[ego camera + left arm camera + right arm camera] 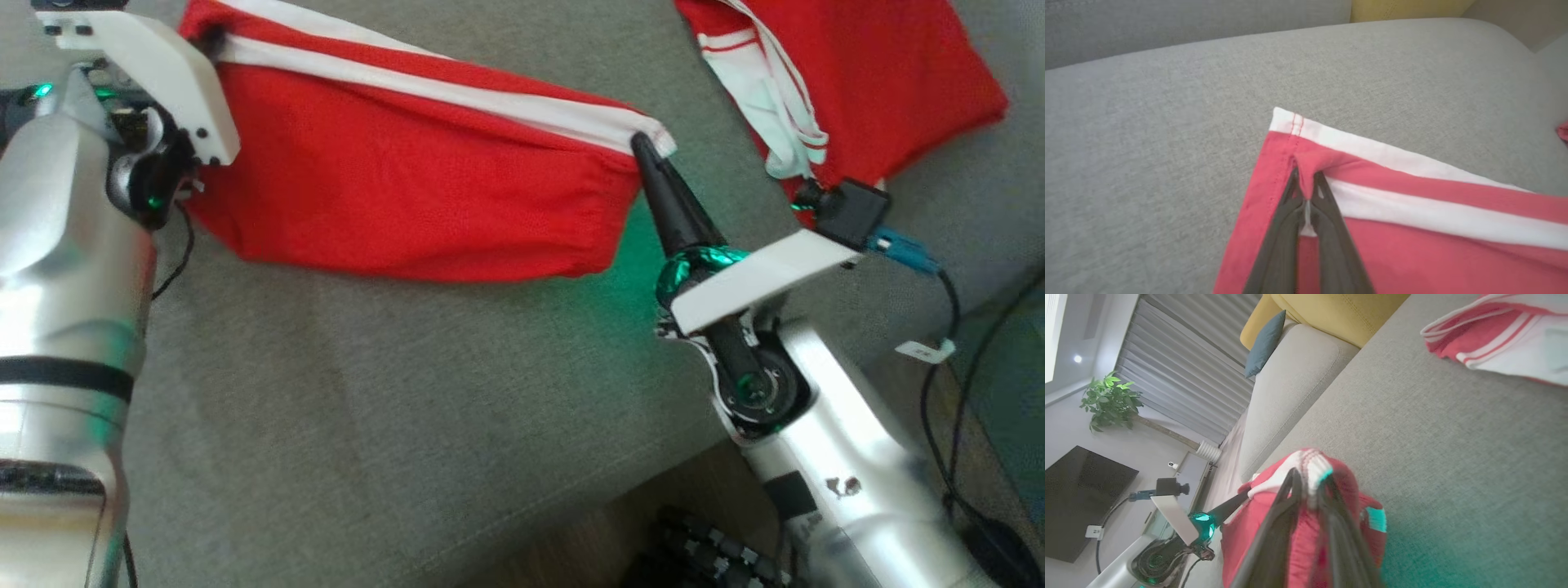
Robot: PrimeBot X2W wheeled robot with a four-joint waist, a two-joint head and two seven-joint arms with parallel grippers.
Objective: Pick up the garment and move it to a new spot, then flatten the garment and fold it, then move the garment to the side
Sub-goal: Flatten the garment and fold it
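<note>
The left claw (1306,181) is clamped tight on a small pinch of red cloth just under the white band, at one corner of the garment (392,188). In the left wrist view a fold of red and a sliver of white show between its closed dark fingers (1284,228).

The right claw (643,147) grips the opposite corner. Its fingers come together in a narrow point at the white-striped edge. In the blurred right wrist view, bunched red-and-white cloth sits between the fingertips.

Between the two claws the garment is stretched out wide over the grey sofa (367,392). Its white stripes run along the far edge and its red body sags toward the near side. Whether the lower edge rests on the cushion cannot be told. A green glow from the right wrist falls on the sofa beside the near corner.

A second garment (890,73), also red with white trim, lies crumpled on the sofa beyond the right claw, well apart from the first. A black cable (939,343) loops down past the right forearm. The right wrist view takes in a blue cushion (1265,343) against a yellow one (1339,314), a potted plant (1110,398) and a dark screen (1081,502).
</note>
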